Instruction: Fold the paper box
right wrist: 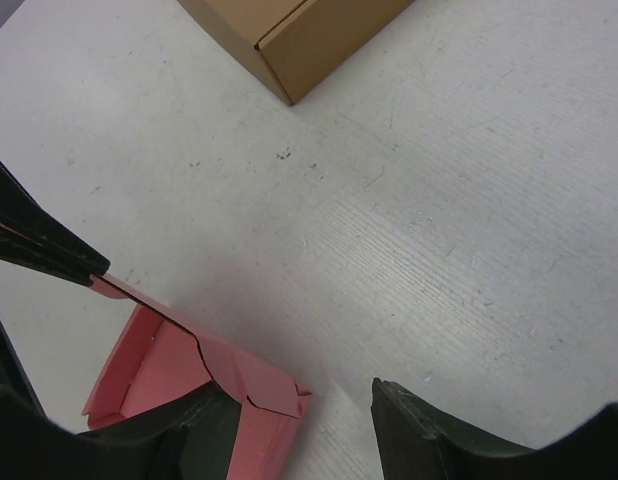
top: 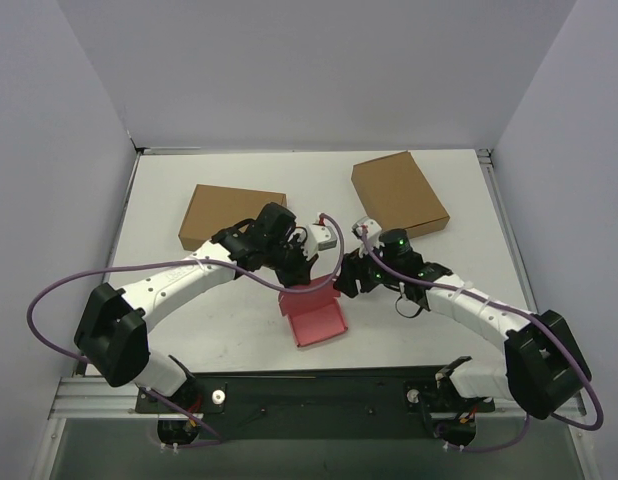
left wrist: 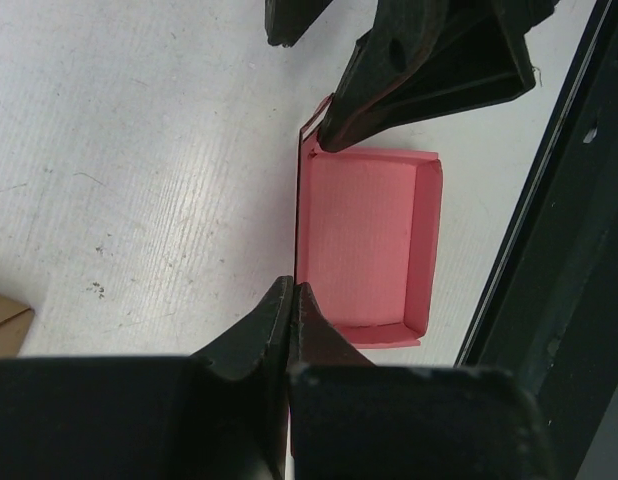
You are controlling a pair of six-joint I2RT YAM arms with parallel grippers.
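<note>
The paper box (top: 317,320) sits in the lower middle of the top view, on the tabletop (top: 209,320). The left tool (left wrist: 291,296) pinches its upper wall, while the right tool (right wrist: 299,395) stands wide at a corner. Too strong a pull could tear this thin wall.

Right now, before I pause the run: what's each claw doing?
Left claw: closed, pinching a wall of the pink thin-card paper box.
Right claw: open, holding nothing.
</note>
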